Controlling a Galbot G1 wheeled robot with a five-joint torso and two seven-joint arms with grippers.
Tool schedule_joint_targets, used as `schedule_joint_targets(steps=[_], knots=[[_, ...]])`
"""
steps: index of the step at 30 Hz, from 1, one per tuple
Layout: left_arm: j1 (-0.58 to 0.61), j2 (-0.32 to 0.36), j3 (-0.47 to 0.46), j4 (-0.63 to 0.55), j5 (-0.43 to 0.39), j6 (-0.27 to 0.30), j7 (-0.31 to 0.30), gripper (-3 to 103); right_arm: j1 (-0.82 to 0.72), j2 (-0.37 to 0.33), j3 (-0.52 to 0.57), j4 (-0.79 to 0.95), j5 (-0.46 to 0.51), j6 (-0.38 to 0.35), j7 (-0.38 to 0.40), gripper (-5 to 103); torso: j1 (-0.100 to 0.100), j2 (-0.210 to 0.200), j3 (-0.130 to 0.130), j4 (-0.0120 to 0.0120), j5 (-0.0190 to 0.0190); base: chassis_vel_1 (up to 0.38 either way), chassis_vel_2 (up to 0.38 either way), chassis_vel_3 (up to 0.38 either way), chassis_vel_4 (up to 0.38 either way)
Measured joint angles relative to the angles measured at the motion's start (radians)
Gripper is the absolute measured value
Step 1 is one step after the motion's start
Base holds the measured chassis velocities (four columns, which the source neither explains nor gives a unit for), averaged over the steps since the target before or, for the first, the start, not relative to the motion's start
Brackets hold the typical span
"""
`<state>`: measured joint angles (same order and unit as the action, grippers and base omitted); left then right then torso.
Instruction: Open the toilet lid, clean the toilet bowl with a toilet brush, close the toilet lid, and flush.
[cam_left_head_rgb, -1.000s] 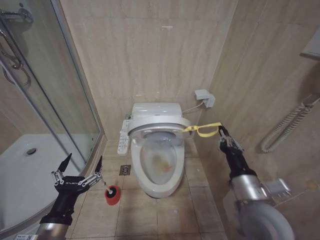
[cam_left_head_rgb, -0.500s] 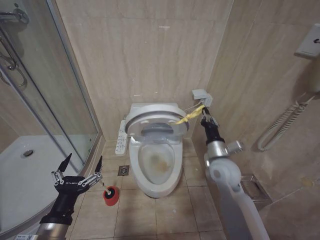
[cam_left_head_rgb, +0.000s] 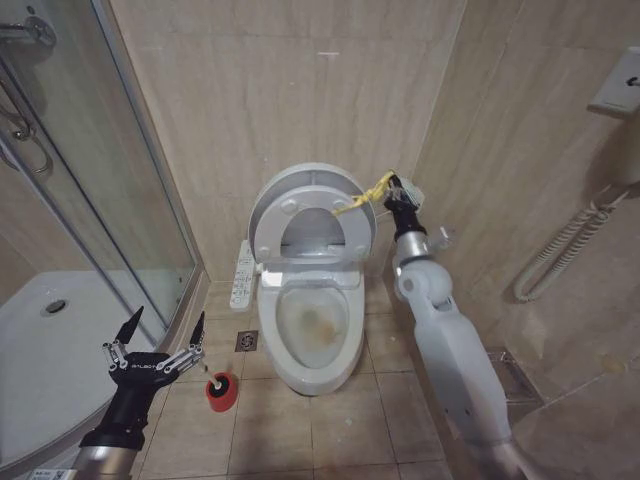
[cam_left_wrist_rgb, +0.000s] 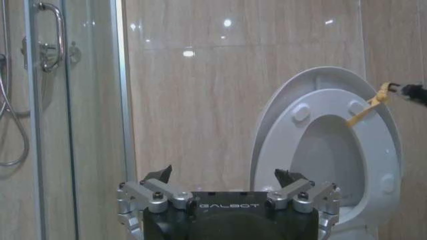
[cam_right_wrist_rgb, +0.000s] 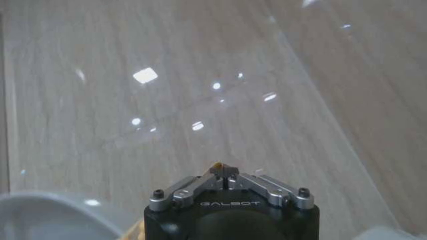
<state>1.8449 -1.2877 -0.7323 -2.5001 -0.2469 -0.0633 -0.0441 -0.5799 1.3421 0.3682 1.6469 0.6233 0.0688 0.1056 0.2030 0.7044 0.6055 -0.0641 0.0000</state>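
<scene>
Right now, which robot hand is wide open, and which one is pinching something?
The left end effector is open, low near the red cup. The right end effector pinches the yellow strap on the raised toilet lid.

Left gripper (cam_left_head_rgb: 163, 334), lower left of head view: black body, white GALBOT lettering, silver knuckle links with dark screws, thin black pointed fingers (cam_left_head_rgb: 130, 325); black wrist into a grey metallic forearm, small white label at frame bottom. Right gripper (cam_left_head_rgb: 391, 184), upper centre-right: small black head on a black wrist, silver collar, then a long glossy white-grey arm shell; in right wrist view black housing (cam_right_wrist_rgb: 229, 216), white GALBOT lettering, silver links, dark screws.
</scene>
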Motion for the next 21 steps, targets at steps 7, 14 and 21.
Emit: schedule_joint_targets(steps=[7,14,21], knots=[[0.000,0.000,0.000,0.000,0.000,0.000,0.000,100,0.123,-0.011,-0.042,-0.142,-0.074,0.035,-0.022,0,0.000,0.000,0.000,0.0002,0.0001,0.000,0.000,0.000,0.000],[0.000,0.000,0.000,0.000,0.000,0.000,0.000,100,0.228,-0.025,-0.068,-0.237,-0.138,0.055,-0.027,0,0.000,0.000,0.000,0.0002,-0.0001,0.000,0.000,0.000,0.000],[0.000,0.000,0.000,0.000,0.000,0.000,0.000,100,0.308,-0.009,-0.097,-0.307,-0.273,0.031,0.069,0,0.000,0.000,0.000,0.0003,0.0000,0.000,0.000,0.000,0.000]])
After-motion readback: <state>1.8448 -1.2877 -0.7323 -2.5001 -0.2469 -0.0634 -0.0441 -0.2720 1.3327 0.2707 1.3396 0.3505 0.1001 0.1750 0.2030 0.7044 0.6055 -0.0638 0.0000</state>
